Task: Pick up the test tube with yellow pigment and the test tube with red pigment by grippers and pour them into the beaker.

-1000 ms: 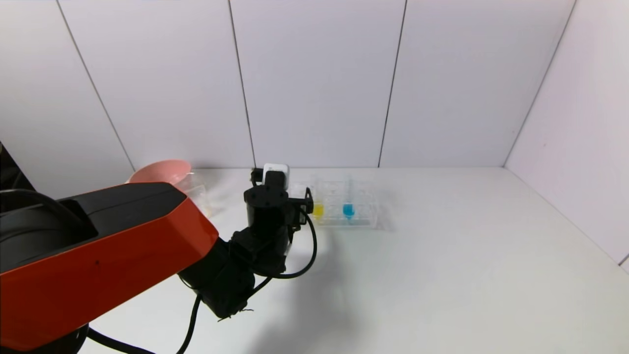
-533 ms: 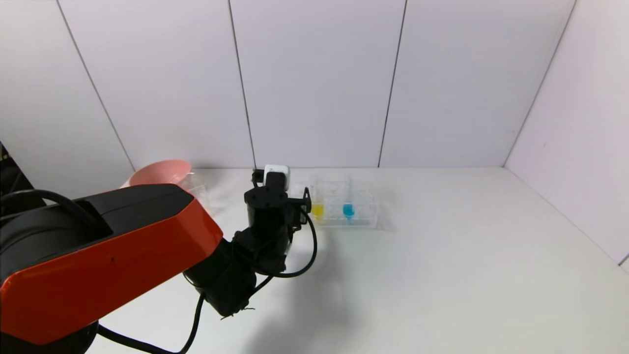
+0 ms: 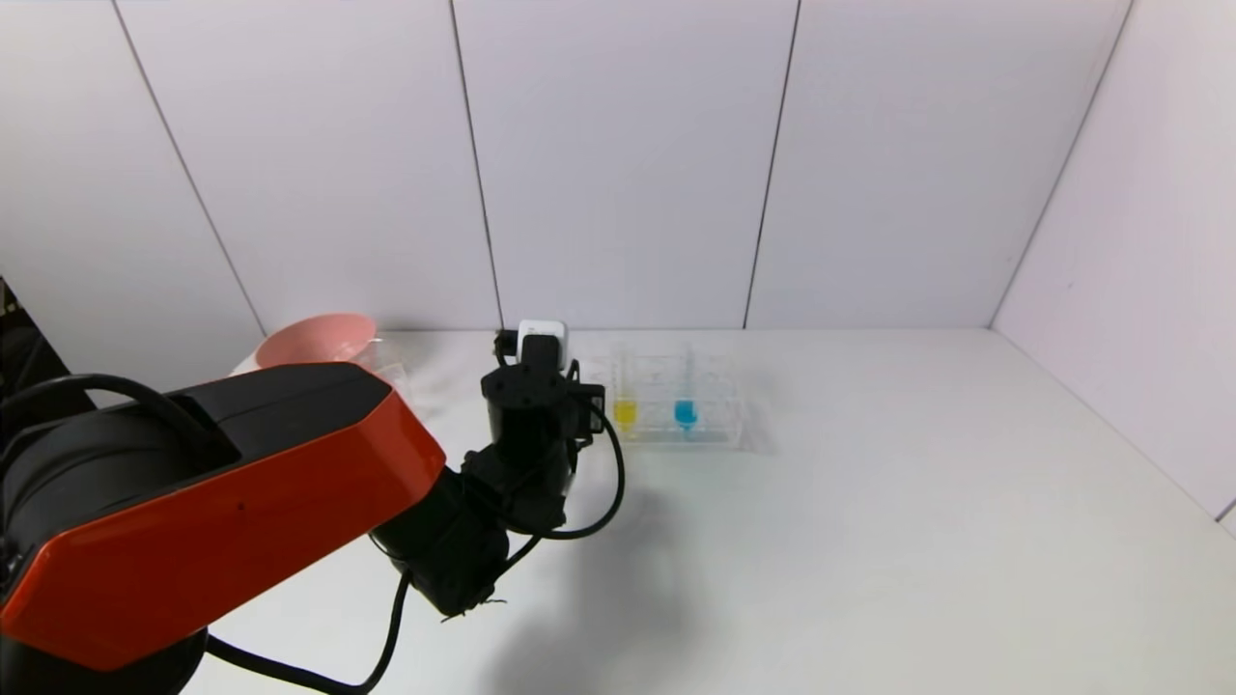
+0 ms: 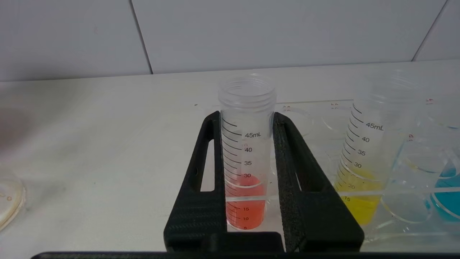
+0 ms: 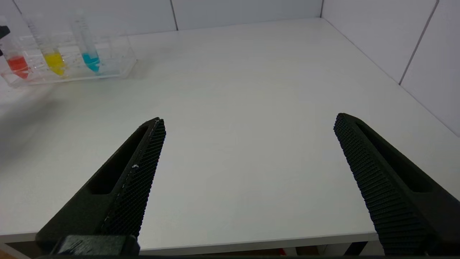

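Note:
My left gripper (image 4: pixel 246 117) is shut on the test tube with red pigment (image 4: pixel 246 201), one finger on each side of its upper part. The tube stands upright at the left end of the clear rack (image 3: pixel 716 431). In the head view my left wrist (image 3: pixel 526 405) hides this tube. The test tube with yellow pigment (image 4: pixel 361 187) stands in the rack right beside it and also shows in the head view (image 3: pixel 625 413). The clear beaker (image 3: pixel 391 372) stands to the left, next to the pink bowl. My right gripper (image 5: pixel 249 122) is open and empty above the table's front edge.
A tube with blue liquid (image 3: pixel 685 413) stands in the rack to the right of the yellow one. The pink bowl (image 3: pixel 314 340) sits at the back left by the wall. The white table (image 3: pixel 917 502) stretches to the right of the rack.
My left gripper's fingers have closed in on the red tube. The left arm's upper part has shifted slightly. The tubes and rack have not moved.

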